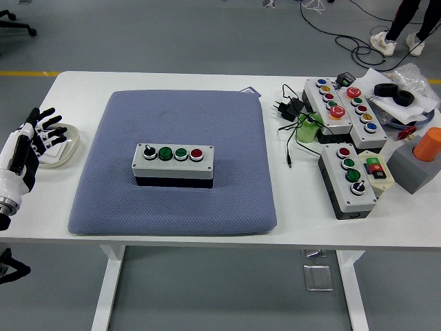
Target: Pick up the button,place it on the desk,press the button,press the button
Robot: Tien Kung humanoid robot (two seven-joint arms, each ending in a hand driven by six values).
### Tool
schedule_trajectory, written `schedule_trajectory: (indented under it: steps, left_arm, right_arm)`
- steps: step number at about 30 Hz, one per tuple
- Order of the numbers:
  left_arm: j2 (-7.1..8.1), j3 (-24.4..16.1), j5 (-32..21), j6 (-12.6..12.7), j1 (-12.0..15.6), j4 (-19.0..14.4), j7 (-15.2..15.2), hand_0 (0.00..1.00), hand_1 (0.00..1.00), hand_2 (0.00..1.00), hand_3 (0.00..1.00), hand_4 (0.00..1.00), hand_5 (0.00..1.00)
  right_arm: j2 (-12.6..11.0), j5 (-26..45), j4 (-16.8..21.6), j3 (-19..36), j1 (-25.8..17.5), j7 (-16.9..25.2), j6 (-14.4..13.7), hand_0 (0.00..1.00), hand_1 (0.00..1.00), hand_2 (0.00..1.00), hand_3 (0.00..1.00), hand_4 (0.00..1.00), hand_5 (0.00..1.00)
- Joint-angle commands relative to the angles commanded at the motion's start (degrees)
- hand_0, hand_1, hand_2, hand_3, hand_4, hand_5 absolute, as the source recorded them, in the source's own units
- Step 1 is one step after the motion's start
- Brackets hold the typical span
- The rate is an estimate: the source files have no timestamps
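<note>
On the blue mat (172, 162), at its middle, sits the button box (173, 164): grey, black-based, with a black selector, two green buttons and one red. Left of the mat, the left hand (24, 145) hovers empty, fingers spread. Reaching from there risks clipping the wrong button.

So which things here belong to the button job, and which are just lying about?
In the job:
- button box on the blue pad
- left robot hand, open at the table's left edge

Lying about:
- spare button boxes at right
- orange cylinder
- black cables
- white dish
</note>
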Motion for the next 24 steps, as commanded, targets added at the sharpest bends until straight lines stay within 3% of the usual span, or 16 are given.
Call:
schedule_trajectory:
  steps: [24]
  left_arm:
    - [-0.67, 0.82, -0.15, -0.19, 0.52, 0.04, 0.23, 0.675, 0.754, 0.828, 0.838, 0.685, 0.998]
  right_arm:
    - [0.22, 0.63, 0.00, -0.79, -0.06, 0.19, -0.09, 0.627, 0.477, 0.539, 0.582, 0.279, 0.022]
